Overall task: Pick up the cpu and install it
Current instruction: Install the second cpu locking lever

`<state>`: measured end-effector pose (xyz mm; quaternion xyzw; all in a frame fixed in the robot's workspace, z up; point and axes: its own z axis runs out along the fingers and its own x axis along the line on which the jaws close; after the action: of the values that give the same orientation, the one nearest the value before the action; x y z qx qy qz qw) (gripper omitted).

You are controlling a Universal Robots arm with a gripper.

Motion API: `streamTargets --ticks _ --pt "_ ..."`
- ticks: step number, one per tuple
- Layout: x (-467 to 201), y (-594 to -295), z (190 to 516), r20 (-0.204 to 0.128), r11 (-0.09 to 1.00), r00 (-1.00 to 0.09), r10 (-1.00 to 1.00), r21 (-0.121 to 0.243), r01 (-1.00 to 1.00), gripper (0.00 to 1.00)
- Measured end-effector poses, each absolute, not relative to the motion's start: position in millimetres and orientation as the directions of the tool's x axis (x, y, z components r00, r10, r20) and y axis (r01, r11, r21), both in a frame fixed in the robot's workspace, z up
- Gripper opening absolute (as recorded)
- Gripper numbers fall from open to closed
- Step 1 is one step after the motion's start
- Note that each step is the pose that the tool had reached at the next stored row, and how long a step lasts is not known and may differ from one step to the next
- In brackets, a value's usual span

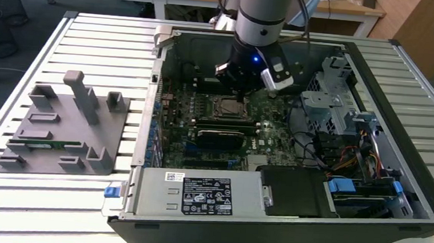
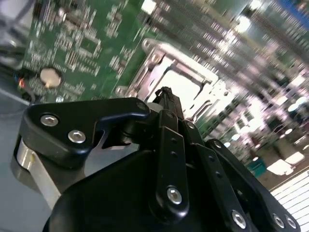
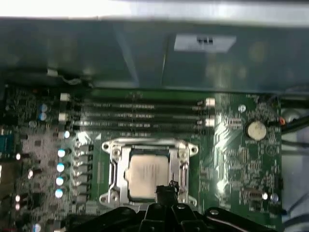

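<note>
Fingers (image 3: 166, 189) pinched together, tips just above cpu (image 3: 147, 175) edge, holding nothing visible; cpu already lying flat inside socket frame (image 3: 115, 159) on motherboard (image 3: 231, 145). Install step apparently at seating; next calls for careful alignment check

Exterior view looks evenly lit and sharp from my end. Second wrist view is smeared, with blown-out glare on the motherboard (image 2: 87, 43); first wrist view is soft, washed out along the case wall (image 3: 145, 53).
</note>
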<state>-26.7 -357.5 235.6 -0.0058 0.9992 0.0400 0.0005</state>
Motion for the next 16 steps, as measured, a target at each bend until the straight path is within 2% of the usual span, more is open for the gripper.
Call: streamTargets --ticks 8,16 --pt "-27 -384 235 -0.001 0.997 -1.0 -0.012 0.081 -0.012 0.11" --pt "-42 -394 234 -0.002 0.996 -1.0 -0.012 0.093 -0.012 0.11"
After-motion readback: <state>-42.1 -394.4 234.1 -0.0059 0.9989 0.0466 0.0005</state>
